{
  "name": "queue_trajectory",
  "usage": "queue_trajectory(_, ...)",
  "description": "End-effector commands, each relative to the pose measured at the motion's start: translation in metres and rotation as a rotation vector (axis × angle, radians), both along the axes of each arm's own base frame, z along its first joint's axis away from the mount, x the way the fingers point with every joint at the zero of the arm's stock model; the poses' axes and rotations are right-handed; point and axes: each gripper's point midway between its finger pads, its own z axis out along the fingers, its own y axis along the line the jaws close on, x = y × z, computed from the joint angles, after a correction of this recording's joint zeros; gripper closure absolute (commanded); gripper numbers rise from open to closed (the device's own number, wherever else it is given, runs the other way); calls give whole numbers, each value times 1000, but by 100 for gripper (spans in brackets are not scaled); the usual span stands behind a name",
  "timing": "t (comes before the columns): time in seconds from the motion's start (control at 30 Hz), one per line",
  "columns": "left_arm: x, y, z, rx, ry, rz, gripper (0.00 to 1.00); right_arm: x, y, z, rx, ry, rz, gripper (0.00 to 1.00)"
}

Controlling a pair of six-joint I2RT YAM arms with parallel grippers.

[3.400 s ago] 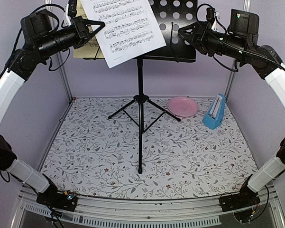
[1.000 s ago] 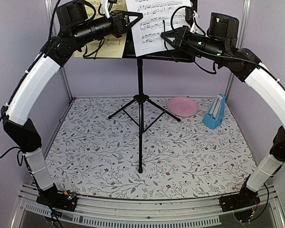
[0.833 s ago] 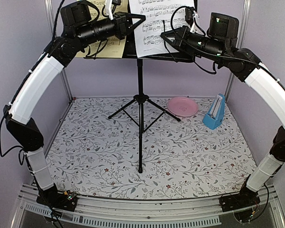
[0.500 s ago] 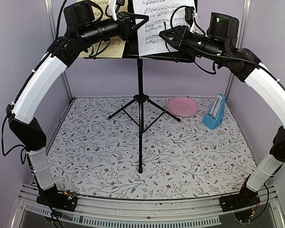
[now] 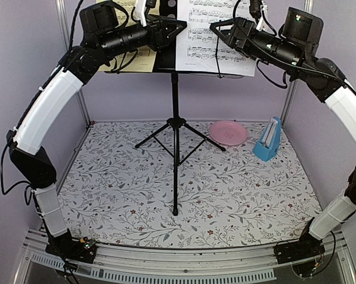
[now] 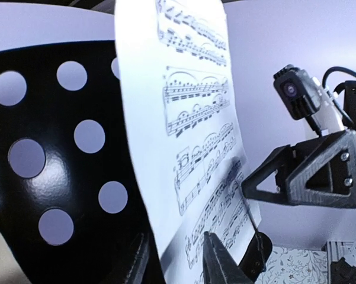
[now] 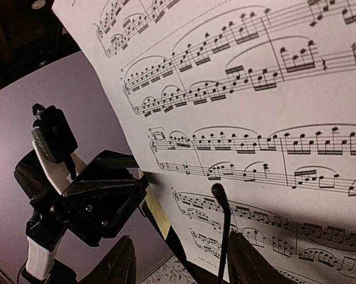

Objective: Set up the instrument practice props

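One blue metronome (image 5: 269,139) sits on the desk (image 5: 225,195), right of the music stand (image 5: 175,118). Up on the stand are a pale-yellow sheet (image 5: 133,56) at left and a white sheet (image 5: 213,35) at centre-right. The left hand (image 5: 179,26) and right hand (image 5: 215,26) flank the white sheet, fingers parted, gripping nothing. Best to withdraw straight back without snagging the paper.

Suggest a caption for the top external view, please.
Left gripper and right gripper face each other across the white sheet on the music stand.

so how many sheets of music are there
2. The white sheet is on the stand, right of its pole. The yellow sheet is at the stand's left end, mostly hidden behind the left arm. More could be hidden behind these.
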Motion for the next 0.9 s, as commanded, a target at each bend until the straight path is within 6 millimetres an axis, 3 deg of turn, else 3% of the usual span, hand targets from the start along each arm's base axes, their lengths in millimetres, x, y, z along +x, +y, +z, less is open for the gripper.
queue_trajectory(0.0, -12, 15, 14, -42, 5, 34, 66, -31, -35, 44, 64, -111, -33, 45)
queue_trajectory(0.3, -11, 17, 3, -45, 60, 55, 59, -32, -73, 37, 47, -96, -132, 44)
queue_trajectory(0.5, -17, 21, 11, -66, 48, 70, 56, -40, -96, 35, 30, -88, -183, 43)
queue_trajectory(0.73, -22, 17, 8, -65, 60, 82, 49, -28, -137, 9, 34, 14, -348, 45)
queue_trajectory(0.87, -22, 16, 8, -71, 66, 94, 48, -18, -146, 1, 26, 38, -376, 45)
